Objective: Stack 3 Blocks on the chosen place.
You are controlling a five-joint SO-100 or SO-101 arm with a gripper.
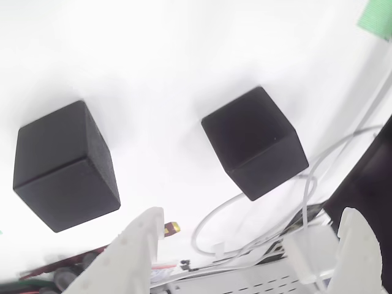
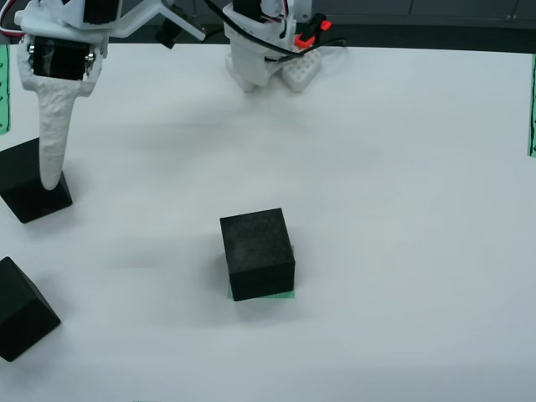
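1. Block one (image 2: 257, 253): matte black cube, plain faces, centre of the fixed table view, sitting on the green patch (image 2: 264, 295); only a thin green sliver shows at its lower edge
2. Block two (image 2: 29, 182): same cube, left edge mid-height, flat on the white surface, partly covered
3. Block three (image 2: 23, 308): lower left corner, rotated, cut by the frame edge; well apart from block one

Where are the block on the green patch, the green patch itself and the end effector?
block on the green patch (image 2: 257, 251): fixed front view, top face.
green patch (image 2: 276, 295): fixed front view, edge showing under the block.
end effector (image 2: 52, 172): fixed front view, white finger tip.
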